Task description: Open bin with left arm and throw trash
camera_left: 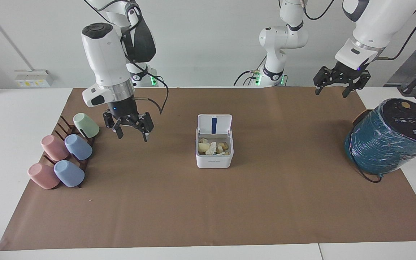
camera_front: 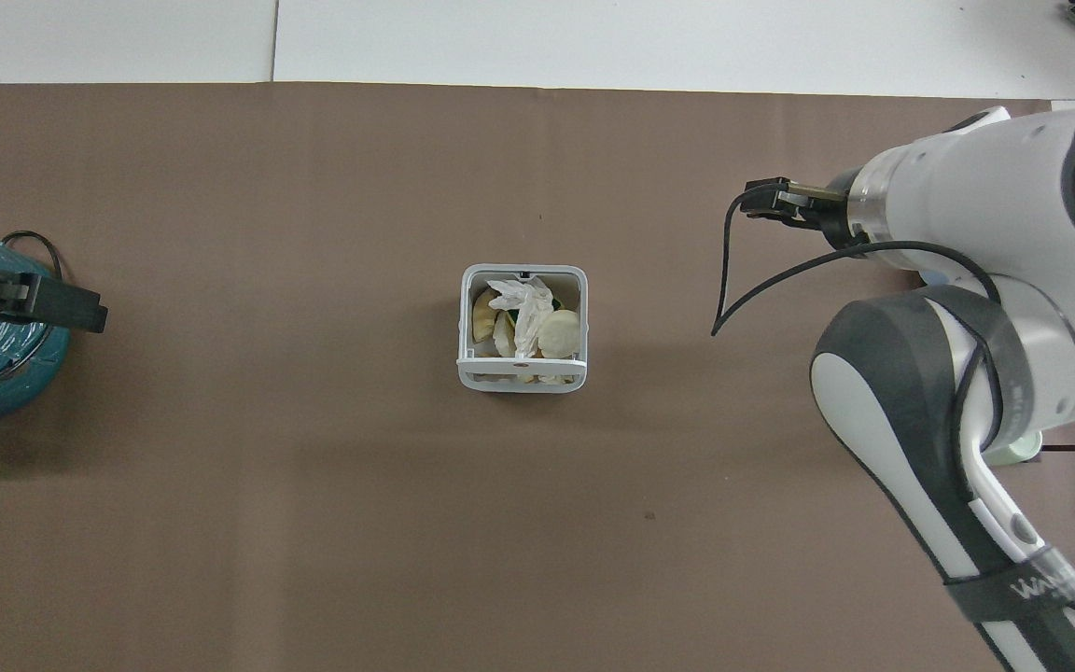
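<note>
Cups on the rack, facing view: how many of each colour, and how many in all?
Green cup: 1
Pink cups: 2
Blue cups: 2
Total: 5, all lying on the dark rack at the right arm's end of the table.

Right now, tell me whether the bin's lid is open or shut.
Open. The bin has its lid standing upright, blue strip showing, with the trash visible inside.

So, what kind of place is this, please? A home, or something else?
Probably a robotics lab, not a home. Two white arms, the right gripper and left gripper both open, stand at a table covered with brown paper, against a bare white wall.
</note>
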Controlling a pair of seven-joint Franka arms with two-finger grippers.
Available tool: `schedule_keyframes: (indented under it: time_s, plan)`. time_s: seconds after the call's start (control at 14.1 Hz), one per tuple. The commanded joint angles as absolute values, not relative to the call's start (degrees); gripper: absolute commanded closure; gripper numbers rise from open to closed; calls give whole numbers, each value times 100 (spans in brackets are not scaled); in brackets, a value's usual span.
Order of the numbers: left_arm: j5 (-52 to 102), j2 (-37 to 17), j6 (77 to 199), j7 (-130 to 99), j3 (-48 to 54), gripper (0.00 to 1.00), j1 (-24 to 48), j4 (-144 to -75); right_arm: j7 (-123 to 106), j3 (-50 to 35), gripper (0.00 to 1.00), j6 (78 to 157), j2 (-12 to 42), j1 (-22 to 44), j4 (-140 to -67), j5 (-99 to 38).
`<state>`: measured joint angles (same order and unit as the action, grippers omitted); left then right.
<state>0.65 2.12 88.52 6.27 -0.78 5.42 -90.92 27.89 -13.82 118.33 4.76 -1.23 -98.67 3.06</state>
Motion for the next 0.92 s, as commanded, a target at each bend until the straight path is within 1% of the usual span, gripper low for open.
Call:
schedule_keyframes:
  time_s: [0.0,0.21,0.28,0.57,0.85]
  plan:
    - [-53,281,8851,642,-44,0,483,-9123,2769,-1433,0,11244,221,-219,-9660,396]
    - [-62,281,8851,642,-53,0,475,-9132,2769,-1257,0,10111,193,-281,-8994,396]
    - [-70,290,8833,668,-53,0,475,-9149,2742,-1170,0,9881,185,-325,-8887,378]
    - [-70,290,8798,650,-44,0,536,-9149,2427,-1081,0,9362,-158,-737,-8886,273]
    - [-70,290,8789,650,-44,0,492,-9149,2277,-950,0,9088,-369,-879,-8886,123]
